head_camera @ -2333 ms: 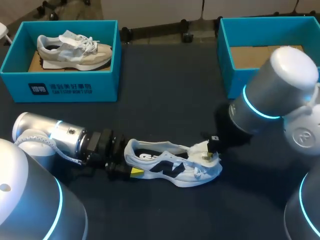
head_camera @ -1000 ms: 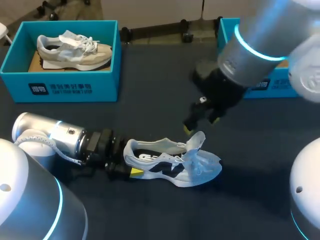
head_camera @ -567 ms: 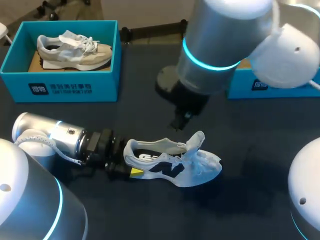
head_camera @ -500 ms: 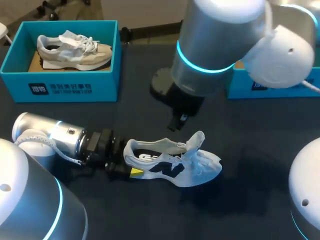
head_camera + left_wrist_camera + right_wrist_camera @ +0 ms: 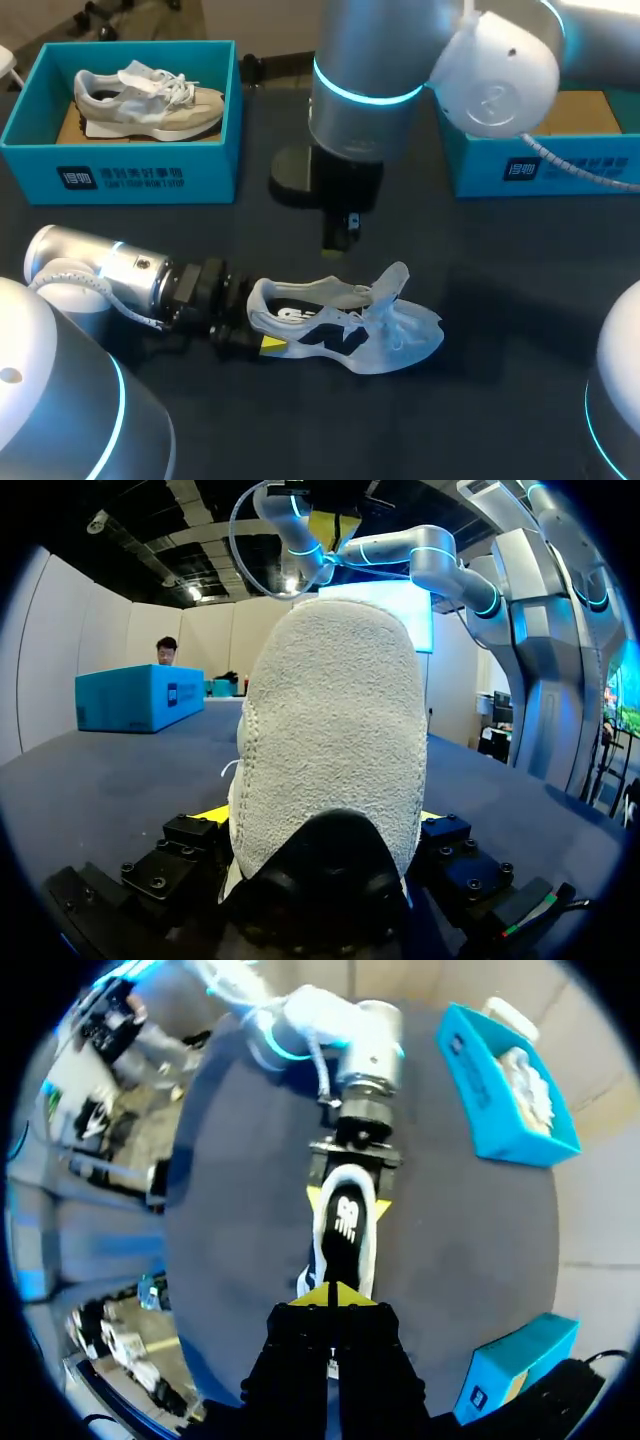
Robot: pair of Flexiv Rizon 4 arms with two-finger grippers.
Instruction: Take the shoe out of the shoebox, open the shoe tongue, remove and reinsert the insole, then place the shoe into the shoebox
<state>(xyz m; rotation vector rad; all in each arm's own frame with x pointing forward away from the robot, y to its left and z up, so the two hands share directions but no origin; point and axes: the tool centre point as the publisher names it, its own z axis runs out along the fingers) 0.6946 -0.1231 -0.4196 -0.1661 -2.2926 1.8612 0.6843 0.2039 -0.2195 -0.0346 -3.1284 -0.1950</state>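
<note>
Lying on the table [image 5: 300, 430], the shoe [image 5: 345, 330] has its long axis across it, toe to my right. My left gripper [image 5: 258, 322] clamps the heel from both sides. My right gripper [image 5: 338, 235] hangs above the shoe with its fingers pressed together, holding nothing. Far behind stand a shoebox [image 5: 140, 178] with a grey shoe [image 5: 150, 100] and a second shoebox [image 5: 545, 170].

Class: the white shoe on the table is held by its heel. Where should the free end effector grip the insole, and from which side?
Probably the insole, at the edge showing in the collar, from straight above: the shoe sits upright, opening upward, tongue folded toward the toe. The left end effector clamps the heel, so keep the right end effector ahead of it.
</note>
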